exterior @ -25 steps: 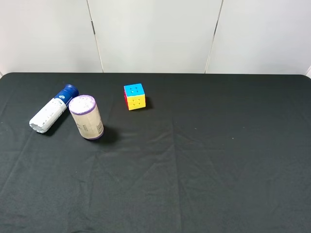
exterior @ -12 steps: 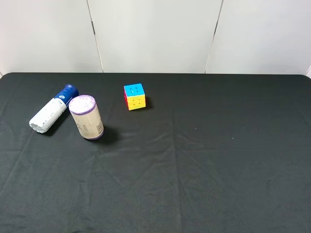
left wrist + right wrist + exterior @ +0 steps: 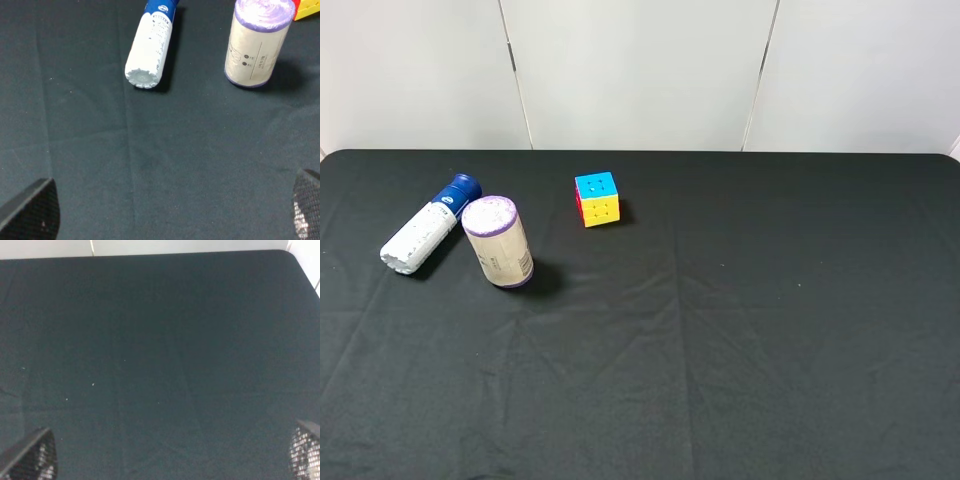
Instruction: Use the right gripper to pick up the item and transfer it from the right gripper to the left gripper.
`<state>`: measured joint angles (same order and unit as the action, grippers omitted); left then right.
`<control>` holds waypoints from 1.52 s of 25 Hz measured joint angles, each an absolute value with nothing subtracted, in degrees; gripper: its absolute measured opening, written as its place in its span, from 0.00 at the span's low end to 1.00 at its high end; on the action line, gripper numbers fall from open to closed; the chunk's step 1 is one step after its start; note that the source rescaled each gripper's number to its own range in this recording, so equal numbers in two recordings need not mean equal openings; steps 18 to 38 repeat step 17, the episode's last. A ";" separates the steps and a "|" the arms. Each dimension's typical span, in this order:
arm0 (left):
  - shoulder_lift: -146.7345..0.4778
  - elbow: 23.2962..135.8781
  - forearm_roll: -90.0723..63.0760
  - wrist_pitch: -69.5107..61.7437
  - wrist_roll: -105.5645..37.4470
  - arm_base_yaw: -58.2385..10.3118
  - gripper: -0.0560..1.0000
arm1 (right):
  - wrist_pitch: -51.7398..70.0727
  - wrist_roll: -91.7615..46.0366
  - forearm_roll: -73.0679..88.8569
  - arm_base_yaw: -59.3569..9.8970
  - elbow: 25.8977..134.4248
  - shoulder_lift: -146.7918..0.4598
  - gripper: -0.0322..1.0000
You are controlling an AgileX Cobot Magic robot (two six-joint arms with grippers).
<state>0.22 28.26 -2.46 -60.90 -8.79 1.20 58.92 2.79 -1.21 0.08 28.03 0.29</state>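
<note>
The item, a slim white bottle (image 3: 424, 229) with a dark blue cap, lies on its side at the far left of the black cloth; it also shows in the left wrist view (image 3: 151, 44). Neither arm shows in the exterior high view. The left gripper (image 3: 170, 210) is open and empty, its fingertips (image 3: 32, 210) wide apart at the frame corners, well short of the bottle. The right gripper (image 3: 170, 452) is open and empty over bare cloth, its fingertips (image 3: 30, 457) wide apart; no object shows in its view.
A purple-topped beige canister (image 3: 498, 242) stands just right of the bottle, also in the left wrist view (image 3: 257, 42). A small multicoloured puzzle cube (image 3: 597, 198) sits behind it toward the middle. The black cloth (image 3: 770, 320) covers the table; a white wall stands behind.
</note>
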 joint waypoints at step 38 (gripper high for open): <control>0.22 28.26 -2.46 -60.90 -8.79 1.20 0.84 | 58.92 2.79 -1.21 0.08 28.03 0.29 1.00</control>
